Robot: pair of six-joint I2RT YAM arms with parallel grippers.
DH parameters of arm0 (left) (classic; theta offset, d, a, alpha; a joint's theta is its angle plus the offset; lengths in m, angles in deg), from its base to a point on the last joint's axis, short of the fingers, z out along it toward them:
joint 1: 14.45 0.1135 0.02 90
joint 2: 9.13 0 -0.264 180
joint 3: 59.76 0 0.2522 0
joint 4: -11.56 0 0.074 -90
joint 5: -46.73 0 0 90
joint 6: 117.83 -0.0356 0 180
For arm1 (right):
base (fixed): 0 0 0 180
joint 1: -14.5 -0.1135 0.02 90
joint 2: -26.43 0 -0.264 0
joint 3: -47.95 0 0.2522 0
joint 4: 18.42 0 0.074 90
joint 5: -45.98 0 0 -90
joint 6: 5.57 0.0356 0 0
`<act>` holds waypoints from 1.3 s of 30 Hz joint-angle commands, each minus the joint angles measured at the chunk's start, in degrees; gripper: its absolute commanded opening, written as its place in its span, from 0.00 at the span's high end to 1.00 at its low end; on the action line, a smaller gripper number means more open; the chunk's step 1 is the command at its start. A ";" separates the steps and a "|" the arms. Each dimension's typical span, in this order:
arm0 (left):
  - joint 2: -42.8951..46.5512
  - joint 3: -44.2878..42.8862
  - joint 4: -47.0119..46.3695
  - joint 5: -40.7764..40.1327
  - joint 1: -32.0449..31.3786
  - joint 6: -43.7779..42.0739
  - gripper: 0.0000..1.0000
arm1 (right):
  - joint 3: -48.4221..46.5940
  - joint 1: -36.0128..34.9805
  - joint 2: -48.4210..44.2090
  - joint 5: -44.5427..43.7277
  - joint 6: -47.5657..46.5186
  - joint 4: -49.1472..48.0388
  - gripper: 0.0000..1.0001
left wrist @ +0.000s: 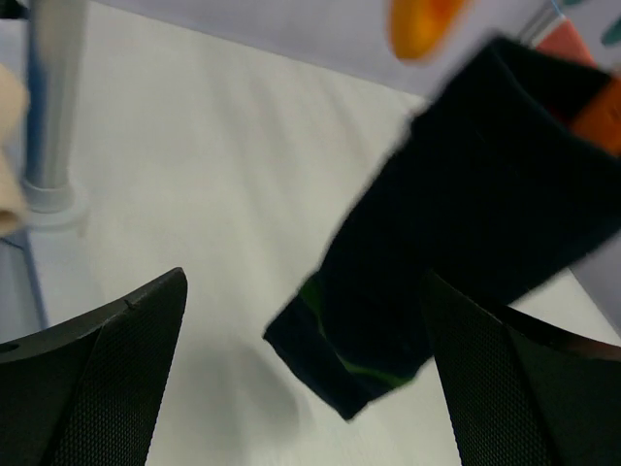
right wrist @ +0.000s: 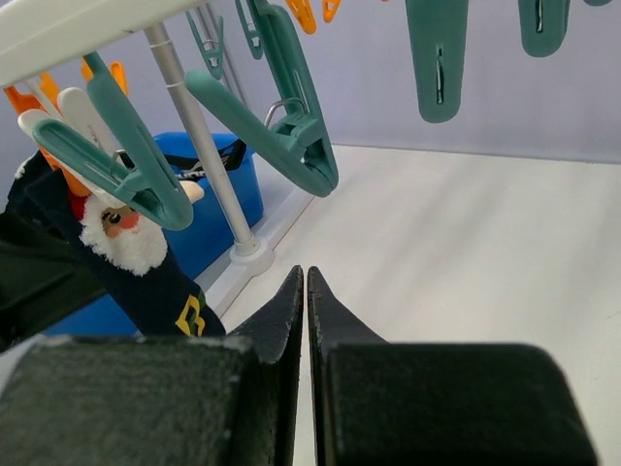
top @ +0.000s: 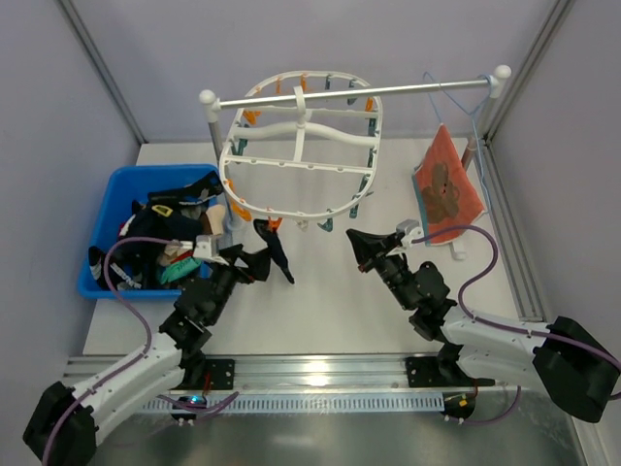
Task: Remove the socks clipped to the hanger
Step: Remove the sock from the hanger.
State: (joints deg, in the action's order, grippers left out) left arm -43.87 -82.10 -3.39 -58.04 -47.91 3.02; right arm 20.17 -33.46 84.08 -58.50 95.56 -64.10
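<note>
Left gripper (left wrist: 303, 283): seen closest in its own wrist view, with the two black fingers (left wrist: 116, 369) spread wide apart and nothing clamped.
Dark sock (left wrist: 466, 214): hung from an orange clip (left wrist: 422, 21), its toe end with a green stripe dangling between the spread finger ends; contact with the fingers cannot be told.
Same sock from above (top: 277, 250): hung at the front-left rim of the hanger, just beside the left gripper (top: 254, 262).
Right gripper (right wrist: 307, 277): fingers pressed together, nothing held; it is raised above the table (top: 320, 301) under the front-right of the hanger (top: 361, 248).
Hanger (top: 301, 129): white oval frame with crossbars, hooked on the rail stand (top: 388, 89) at the back of the table.
Clips: teal ones (right wrist: 291, 136) are seen hanging empty above the right gripper.
Santa sock (right wrist: 146, 277): dark navy, seen at the left of the right wrist view under the clips; which clip grips it cannot be told.
Blue bin (top: 107, 199): set at the left of the table, with a heap of socks (top: 160, 238) inside.
Orange-red cloth (top: 446, 189): bear-printed, hung on a blue wire hanger (top: 466, 107) at the right end of the rail.
</note>
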 commanded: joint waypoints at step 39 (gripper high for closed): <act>-52.53 -6.01 -59.80 -35.33 -28.77 -28.39 1.00 | -3.73 -16.98 -5.09 7.53 -5.95 1.60 0.27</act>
State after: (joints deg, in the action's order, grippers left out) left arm -97.13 -87.52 -47.93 -89.77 -76.01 -23.47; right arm 20.00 -47.43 78.85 -51.66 91.71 -61.87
